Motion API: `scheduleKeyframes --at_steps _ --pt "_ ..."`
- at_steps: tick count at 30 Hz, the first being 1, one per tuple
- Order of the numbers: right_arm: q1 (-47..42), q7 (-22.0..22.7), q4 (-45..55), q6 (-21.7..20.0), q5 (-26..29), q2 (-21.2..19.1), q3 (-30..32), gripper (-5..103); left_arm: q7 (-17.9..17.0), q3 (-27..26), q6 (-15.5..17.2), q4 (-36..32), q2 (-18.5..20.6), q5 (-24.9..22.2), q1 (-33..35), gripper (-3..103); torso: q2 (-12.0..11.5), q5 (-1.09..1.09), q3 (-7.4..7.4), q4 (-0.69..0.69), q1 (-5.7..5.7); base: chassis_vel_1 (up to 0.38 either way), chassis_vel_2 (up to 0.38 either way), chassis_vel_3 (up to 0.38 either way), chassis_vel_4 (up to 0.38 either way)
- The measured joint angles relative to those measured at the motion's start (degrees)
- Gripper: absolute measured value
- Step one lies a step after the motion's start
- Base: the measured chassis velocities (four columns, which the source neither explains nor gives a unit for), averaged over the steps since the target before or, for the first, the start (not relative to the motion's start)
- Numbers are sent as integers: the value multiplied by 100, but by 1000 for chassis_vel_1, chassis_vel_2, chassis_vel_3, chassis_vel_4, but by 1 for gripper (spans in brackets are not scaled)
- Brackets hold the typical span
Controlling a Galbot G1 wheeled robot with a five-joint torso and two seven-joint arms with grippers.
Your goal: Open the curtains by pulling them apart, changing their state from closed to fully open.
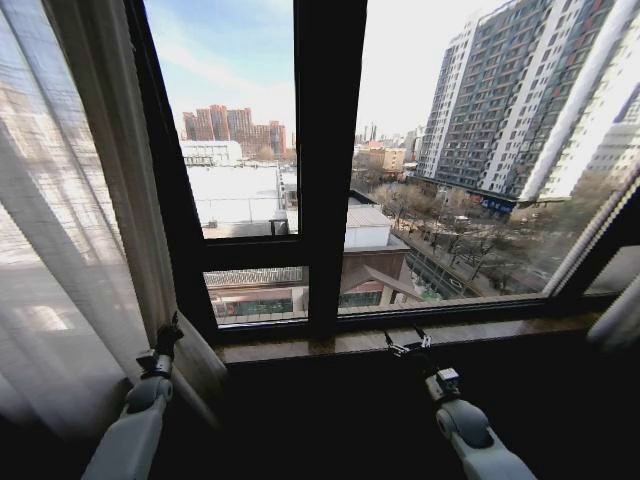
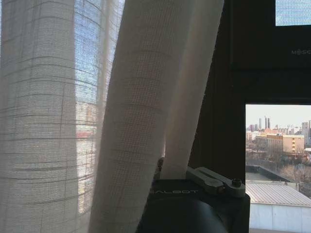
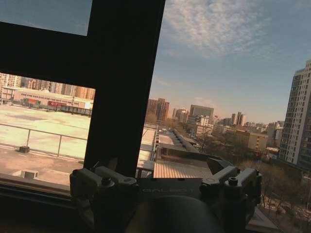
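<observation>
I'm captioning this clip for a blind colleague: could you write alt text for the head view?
Seen from the robot's head, a sheer white left curtain is pulled to the left side of a black-framed window over a sunlit city. The left gripper is at that curtain's inner edge. The right gripper hangs open at the sill, and another curtain edges the right.
</observation>
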Motion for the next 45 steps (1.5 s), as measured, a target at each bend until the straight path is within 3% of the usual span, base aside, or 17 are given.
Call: scheduleKeyframes --at_steps 34,45 --pt "0 0 0 0 0 0 0 100 -35 -18 -163 102 -11 5 26 0 -1 4 1 -1 2 373 348 -363 -341" --pt "0 -1 1 0 0 1 -1 100 -85 -20 -163 80 12 10 48 0 -1 -1 1 2 2 214 227 -241 -227"
